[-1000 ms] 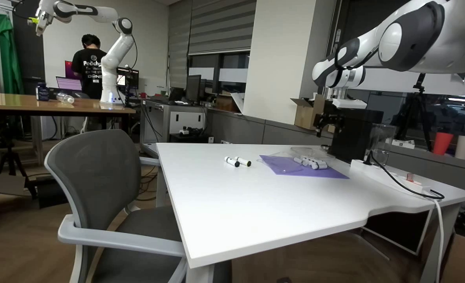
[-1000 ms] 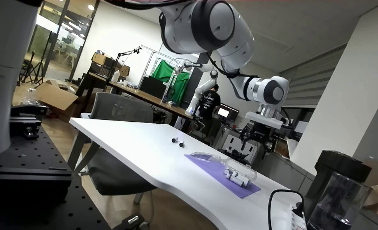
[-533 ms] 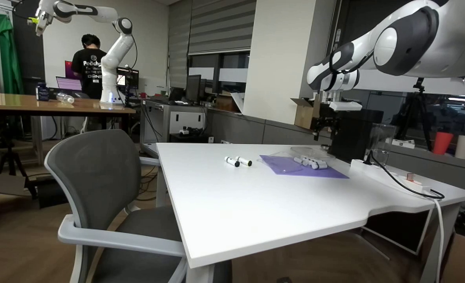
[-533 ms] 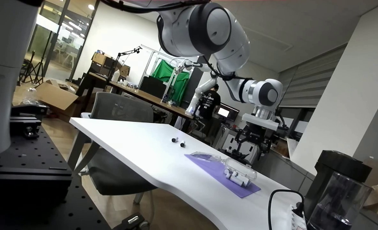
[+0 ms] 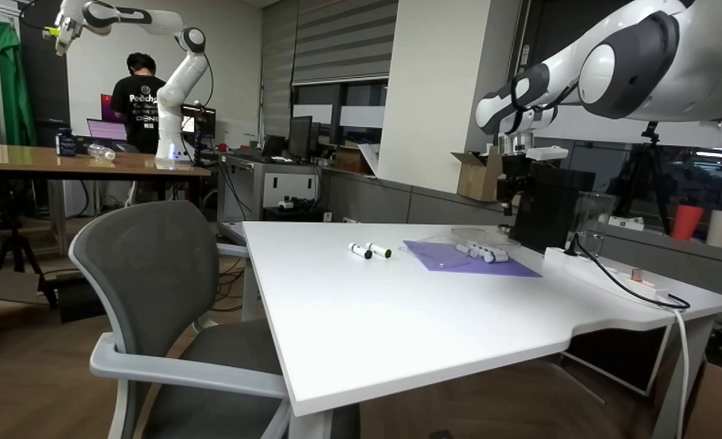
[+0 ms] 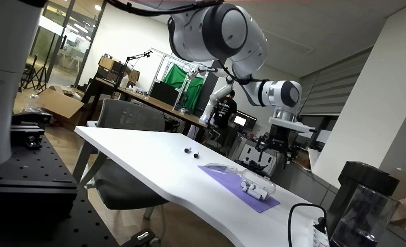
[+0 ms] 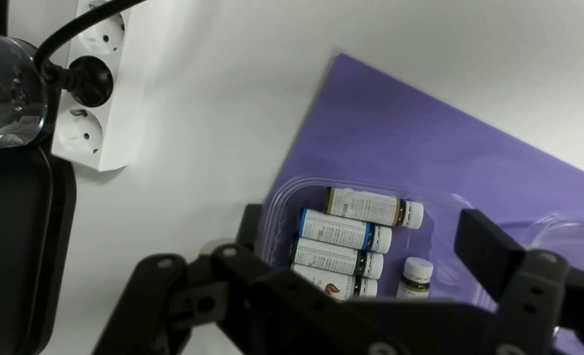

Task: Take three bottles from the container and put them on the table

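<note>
In the wrist view, the fingers stand apart, holding nothing, over a clear tub with at least five bottles. In an exterior view, two loose bottles lie on the counter. In an exterior view, the fingers hang well above it. The third pick seems still to come; next they should line up on one bottle, lower and close.

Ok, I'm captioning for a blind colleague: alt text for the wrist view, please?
Open gripper framing a clear container on a purple sheet, five white-capped bottles visible inside, four side by side. At left, a power strip with a black plug sits on the white table.
</note>
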`<move>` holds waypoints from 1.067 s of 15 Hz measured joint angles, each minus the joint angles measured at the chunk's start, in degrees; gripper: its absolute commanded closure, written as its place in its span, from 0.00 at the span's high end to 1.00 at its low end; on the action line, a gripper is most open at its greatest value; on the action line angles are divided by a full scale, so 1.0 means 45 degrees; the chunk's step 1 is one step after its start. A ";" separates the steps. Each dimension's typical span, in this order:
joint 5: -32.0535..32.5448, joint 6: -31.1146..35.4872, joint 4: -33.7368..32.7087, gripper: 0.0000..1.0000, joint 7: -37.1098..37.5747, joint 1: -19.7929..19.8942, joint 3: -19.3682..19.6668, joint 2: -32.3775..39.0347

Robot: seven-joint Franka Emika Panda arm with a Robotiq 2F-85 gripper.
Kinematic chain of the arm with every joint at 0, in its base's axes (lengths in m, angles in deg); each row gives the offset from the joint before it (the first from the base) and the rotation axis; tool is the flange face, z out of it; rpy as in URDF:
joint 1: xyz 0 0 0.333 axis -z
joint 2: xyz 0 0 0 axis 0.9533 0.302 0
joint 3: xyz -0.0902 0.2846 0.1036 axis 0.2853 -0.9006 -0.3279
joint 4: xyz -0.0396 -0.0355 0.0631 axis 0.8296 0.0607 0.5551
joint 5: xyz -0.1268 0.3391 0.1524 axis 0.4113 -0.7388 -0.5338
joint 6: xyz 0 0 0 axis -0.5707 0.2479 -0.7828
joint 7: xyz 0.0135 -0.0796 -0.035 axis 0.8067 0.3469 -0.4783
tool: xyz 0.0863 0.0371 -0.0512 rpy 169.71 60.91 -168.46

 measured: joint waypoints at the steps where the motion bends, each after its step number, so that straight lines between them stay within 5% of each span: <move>1: 0.0009 -0.0007 0.0000 1.00 -0.0010 -0.0005 0.0001 0.0011; 8: 0.0096 -0.0108 -0.0353 1.00 -0.0531 0.0001 -0.0021 0.0288; 16: 0.0688 0.0245 -0.0981 1.00 -0.6060 -0.0084 -0.0012 0.1200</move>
